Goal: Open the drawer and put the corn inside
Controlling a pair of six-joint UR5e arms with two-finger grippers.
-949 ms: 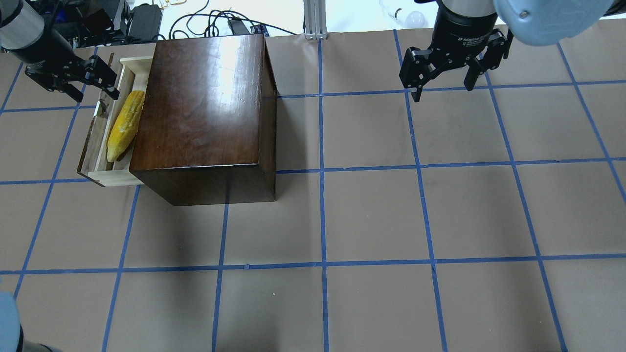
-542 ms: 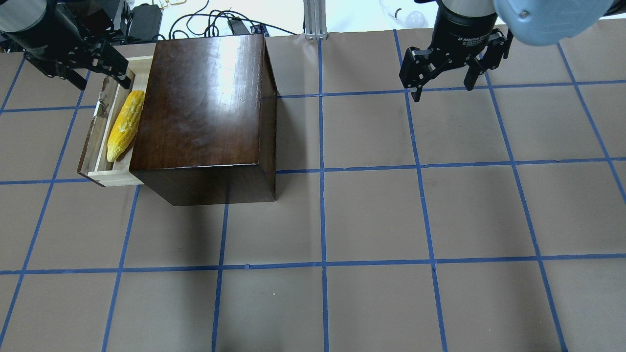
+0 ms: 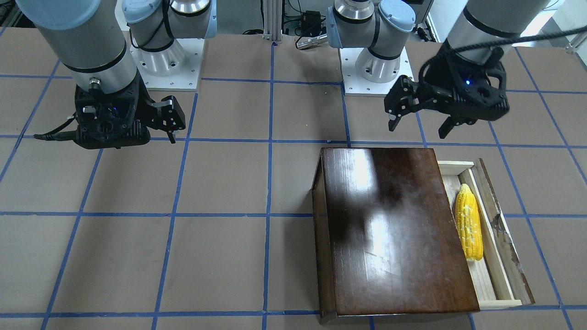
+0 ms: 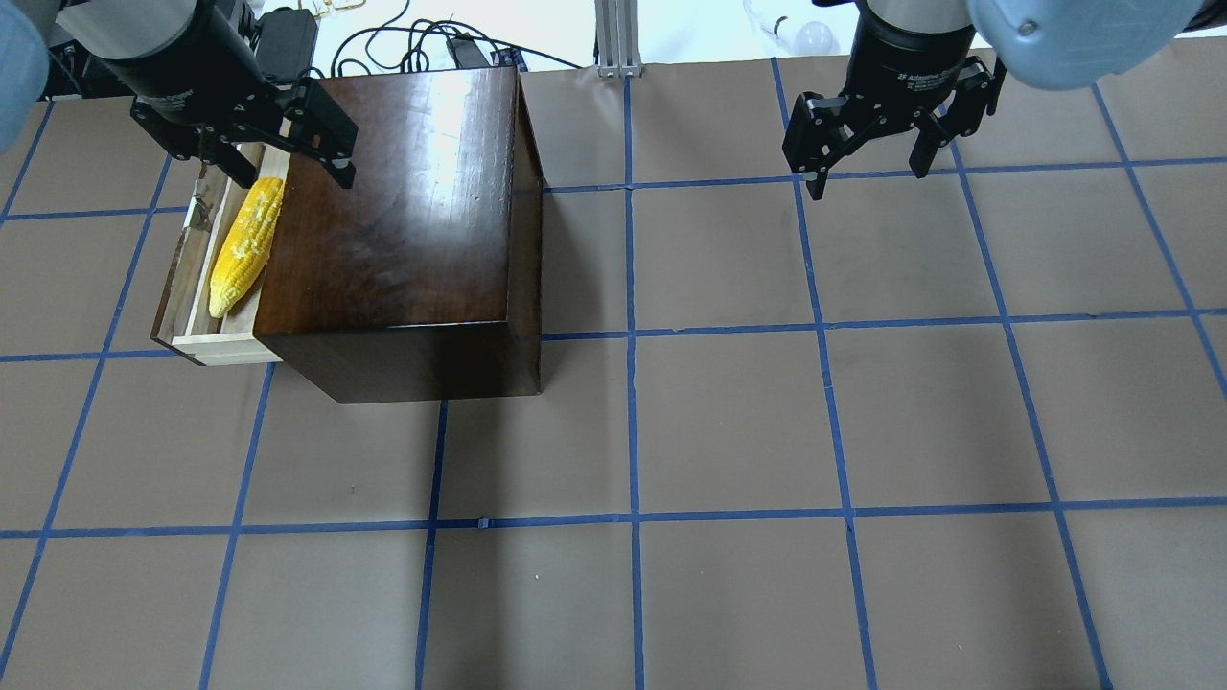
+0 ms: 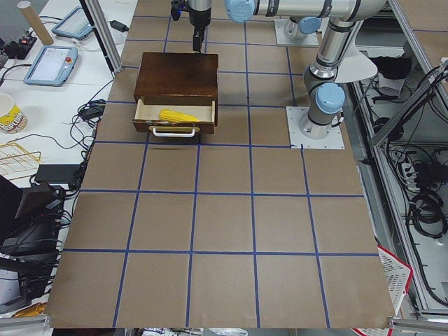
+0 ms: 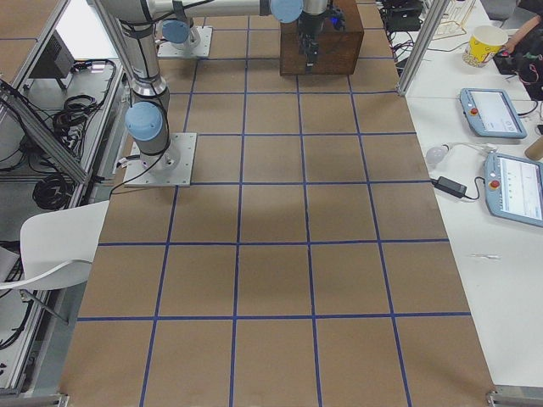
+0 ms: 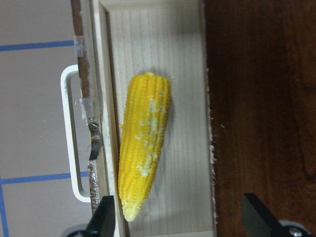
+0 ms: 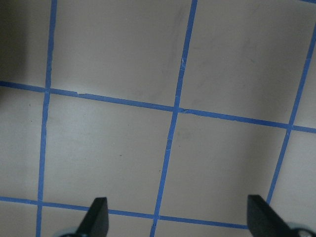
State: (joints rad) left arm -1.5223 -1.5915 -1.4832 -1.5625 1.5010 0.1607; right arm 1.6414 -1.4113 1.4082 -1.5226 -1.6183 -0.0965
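Observation:
The drawer point(image 4: 230, 347) stands pulled out of the left side of the dark-brown box point(image 4: 403, 211). The yellow corn point(image 4: 244, 244) lies inside it, lengthwise, tapered end toward the near side. It also shows in the front view point(image 3: 468, 222) and the left wrist view point(image 7: 143, 148). My left gripper point(image 4: 290, 175) is open and empty, hovering above the drawer's far end and the box's left edge; its fingers straddle the corn's tip in the left wrist view point(image 7: 180, 217). My right gripper point(image 4: 870, 179) is open and empty over bare table at the far right.
The drawer has a white handle point(image 7: 69, 138) on its dark front panel point(image 3: 504, 238). Cables and power bricks point(image 4: 288, 38) and an aluminium post point(image 4: 618, 34) lie beyond the table's far edge. The arm bases point(image 3: 165, 59) stand at the robot's side.
My left gripper has moved right, from left of the drawer to above its far end and the box's edge. The corn, drawer and right gripper have not moved.

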